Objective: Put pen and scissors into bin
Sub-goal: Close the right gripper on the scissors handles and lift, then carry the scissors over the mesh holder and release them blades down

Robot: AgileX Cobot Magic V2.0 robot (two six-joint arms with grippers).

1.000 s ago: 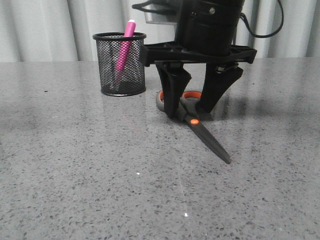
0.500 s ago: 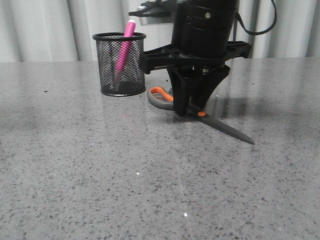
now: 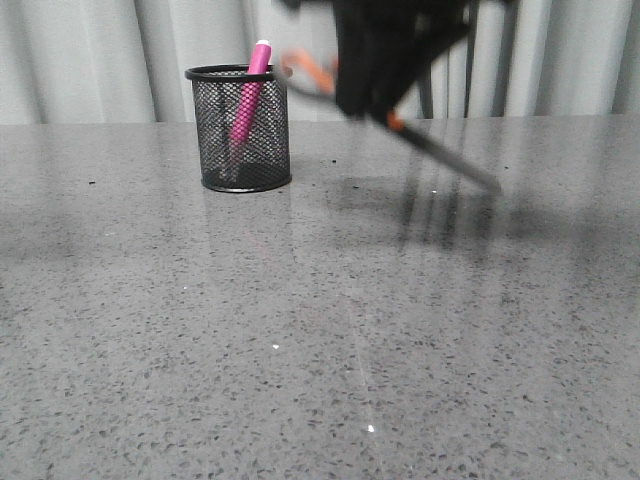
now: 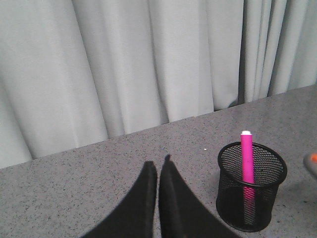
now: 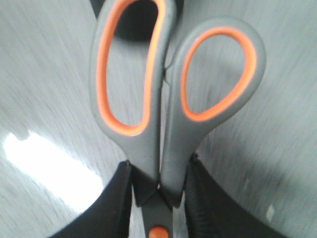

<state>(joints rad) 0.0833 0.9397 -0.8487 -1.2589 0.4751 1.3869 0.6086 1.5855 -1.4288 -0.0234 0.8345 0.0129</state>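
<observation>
Tilting scissors (image 3: 430, 135), blades down-right

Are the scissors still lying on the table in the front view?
No, the scissors are lifted clear of the table, clamped in the right hand, while the pen stands in the bin.

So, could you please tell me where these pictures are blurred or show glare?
Front view: the right gripper and the scissors are smeared by motion, while the bin and pen are sharp. Right wrist view: the tabletop streaks and carries a bright glare patch. Left wrist view: sharp throughout.
</observation>
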